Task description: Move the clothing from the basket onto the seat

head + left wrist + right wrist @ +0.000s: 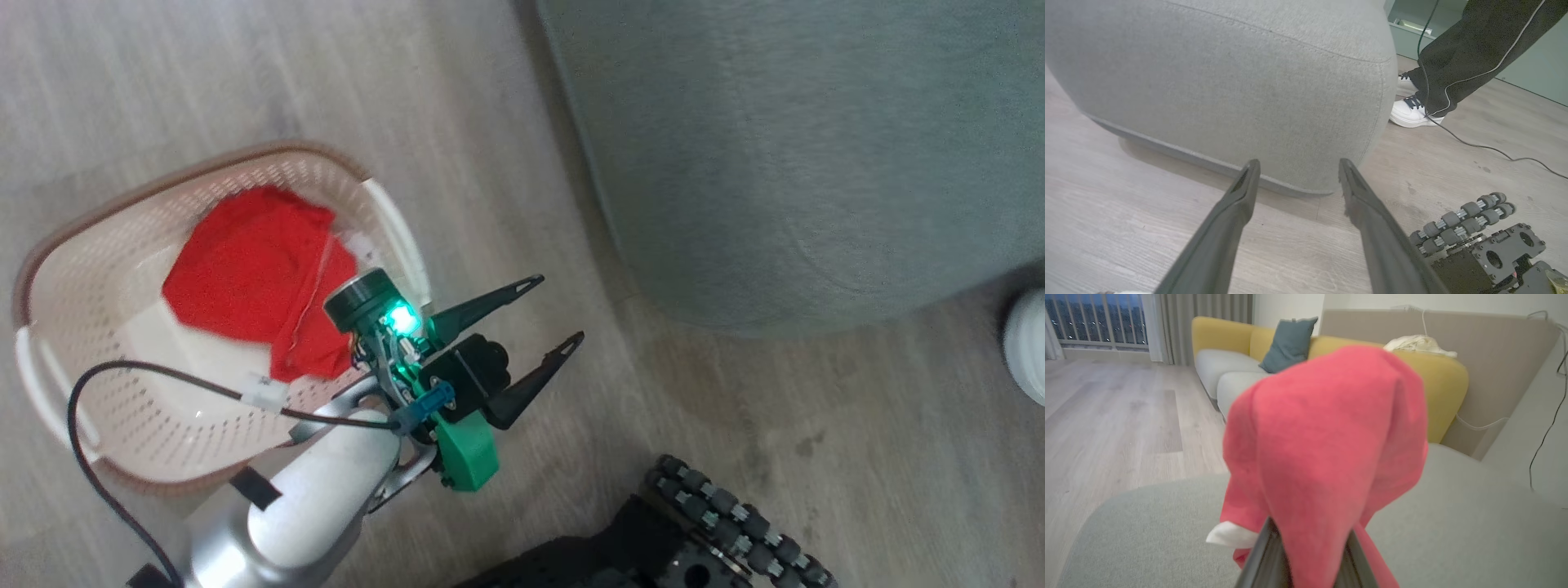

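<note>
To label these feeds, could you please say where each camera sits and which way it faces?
Head: high, facing down at basket, clothing, seat corner; left gripper open.
Left wrist: low, facing seat's side, person's shoe; own open fingers.
Right wrist: above seat, facing yellow sofa; right gripper shut on red garment.
Shared: head and left wrist show roller wheels.

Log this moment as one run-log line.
left fingers: open, empty, between basket and seat | right fingers: shut on red garment over seat | basket: second red garment inside

clothing (245, 269) of soft matt cloth, basket (90, 269) of smooth perforated plastic — seat (775, 163) in rough-woven matt fabric.
</note>
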### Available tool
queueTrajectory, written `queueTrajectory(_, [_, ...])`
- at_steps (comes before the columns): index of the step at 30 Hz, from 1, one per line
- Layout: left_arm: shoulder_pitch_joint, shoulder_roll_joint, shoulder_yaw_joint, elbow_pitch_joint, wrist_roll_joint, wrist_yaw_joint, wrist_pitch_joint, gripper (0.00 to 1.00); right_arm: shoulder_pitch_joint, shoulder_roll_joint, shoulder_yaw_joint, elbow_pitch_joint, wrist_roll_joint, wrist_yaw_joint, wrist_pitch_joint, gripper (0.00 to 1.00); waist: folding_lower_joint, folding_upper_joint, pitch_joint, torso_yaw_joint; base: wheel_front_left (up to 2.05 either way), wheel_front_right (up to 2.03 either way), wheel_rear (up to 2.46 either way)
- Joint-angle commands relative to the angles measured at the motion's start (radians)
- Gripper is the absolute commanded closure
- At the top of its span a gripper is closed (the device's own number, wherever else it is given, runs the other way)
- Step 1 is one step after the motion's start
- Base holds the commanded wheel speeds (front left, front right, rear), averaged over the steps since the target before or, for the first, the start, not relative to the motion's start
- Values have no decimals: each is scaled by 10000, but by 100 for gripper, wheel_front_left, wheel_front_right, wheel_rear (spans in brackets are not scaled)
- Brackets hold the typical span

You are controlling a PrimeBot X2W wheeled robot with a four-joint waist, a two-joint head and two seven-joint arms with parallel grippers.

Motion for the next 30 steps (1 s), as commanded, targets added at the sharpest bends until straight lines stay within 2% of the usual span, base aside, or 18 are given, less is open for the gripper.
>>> queueTrajectory(1, [-105,-42,174,-356,98,-8,-51,0,-251,-459,289,434,251,-2,-65,100,-2,0,428,543,0,0,0])
queueTrajectory(8, [-137,-224,354,-533,290,-8,-51,0,-2021,-937,1753,2823,875,-2,44,100,-2,0,886,1259,0,0,0])
queueTrajectory(19, [-88,-408,559,-702,596,-8,-51,0,-2921,-982,3285,4656,1216,-2,693,100,-2,0,1357,1794,0,0,0])
queueTrajectory(20, [-97,-416,542,-690,614,-8,-51,0,-2954,-993,3385,4729,1216,-2,670,73,-2,0,1373,1800,0,0,0])
queueTrajectory(21, [-107,-426,530,-675,622,-8,-51,0,-2987,-980,3451,4784,1255,-2,634,16,-2,0,1379,1800,0,0,0])
queueTrajectory(22, [-115,-443,530,-664,621,-8,-51,0,-3014,-940,3473,4828,1352,-2,614,0,-2,0,1374,1793,0,0,0])
queueTrajectory(30, [-90,-656,581,-622,461,-8,-51,0,-2756,-822,3997,4995,1643,-2,436,0,-2,0,823,1585,0,0,0])
